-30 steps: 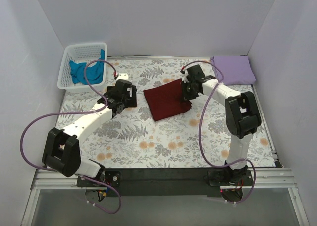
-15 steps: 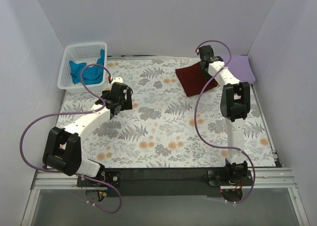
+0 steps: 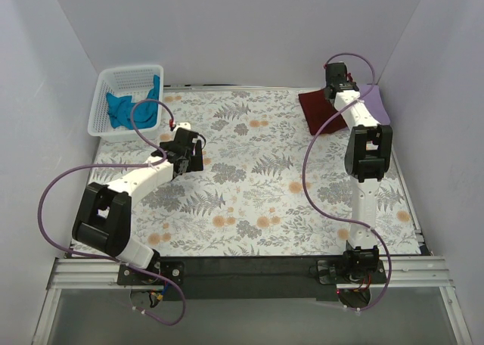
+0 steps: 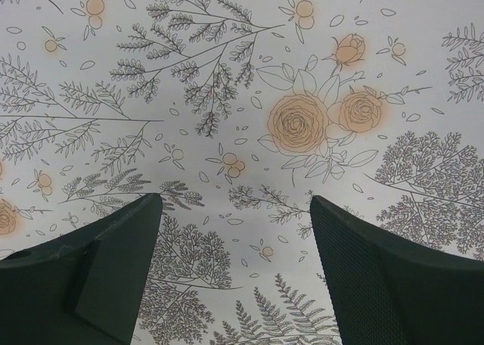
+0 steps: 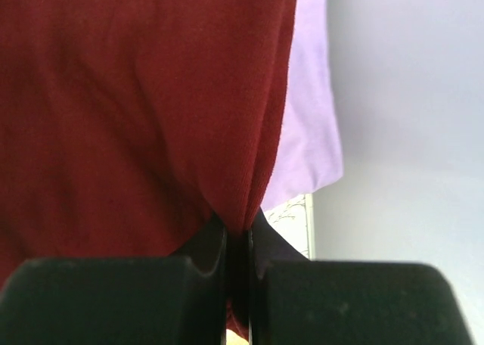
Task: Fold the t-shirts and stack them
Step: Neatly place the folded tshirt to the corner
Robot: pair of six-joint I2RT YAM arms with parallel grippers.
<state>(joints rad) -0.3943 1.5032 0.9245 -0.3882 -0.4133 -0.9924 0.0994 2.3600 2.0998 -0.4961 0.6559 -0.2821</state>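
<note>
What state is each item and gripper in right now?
maroon t-shirt: folded, pinched at one edge
lavender t-shirt: folded, lying flat, far right
teal t-shirt: crumpled, unfolded
basket: upright, holds teal t-shirt
left gripper: open, empty
right gripper: shut on maroon t-shirt

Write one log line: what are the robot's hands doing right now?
left gripper: open, empty | right gripper: shut on maroon t-shirt beside lavender t-shirt | teal t-shirt: in basket

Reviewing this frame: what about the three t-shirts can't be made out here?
- Top view: the right arm covers where the maroon t-shirt meets the lavender t-shirt; overlap unclear.
- Right wrist view: maroon fabric fills the left half of the frame, its outline cut off.
- Top view: the teal t-shirt lies bunched in the basket; too small to judge folds.
</note>
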